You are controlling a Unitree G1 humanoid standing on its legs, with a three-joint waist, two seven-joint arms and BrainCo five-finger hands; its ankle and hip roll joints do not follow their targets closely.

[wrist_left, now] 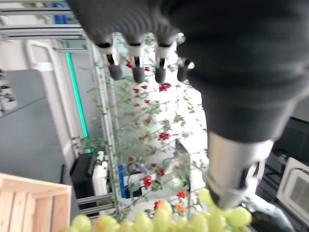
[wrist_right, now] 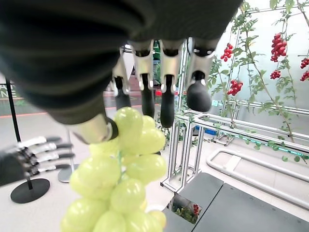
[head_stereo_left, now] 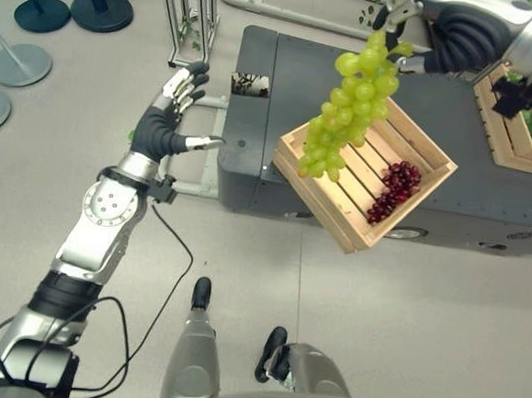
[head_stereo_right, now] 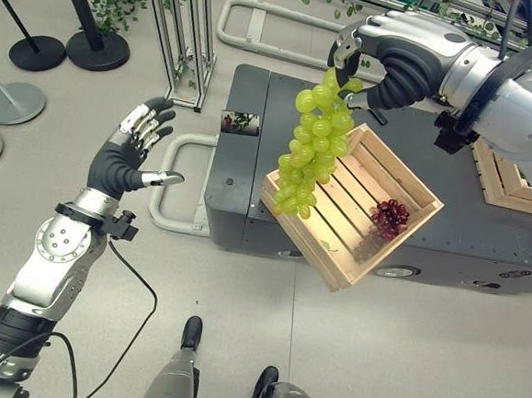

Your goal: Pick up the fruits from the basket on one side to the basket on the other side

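A bunch of green grapes (head_stereo_left: 351,109) hangs from my right hand (head_stereo_right: 388,52), whose thumb and fingers pinch its top; the same bunch (wrist_right: 120,183) fills the lower part of the right wrist view. It dangles over the left end of a tilted wooden slatted basket (head_stereo_left: 338,214) on a dark platform. A small bunch of red grapes (head_stereo_left: 396,191) lies in that basket. Off the platform's left side, my left hand (head_stereo_left: 166,122) is held up over the floor, fingers straight and spread, holding nothing.
A second wooden basket (head_stereo_left: 520,136) with leafy and red produce sits at the platform's right end. The dark platform (head_stereo_left: 265,97) stands ahead. A metal frame rack (head_stereo_left: 193,18) and round stanchion bases (head_stereo_left: 41,11) stand on the floor to the left.
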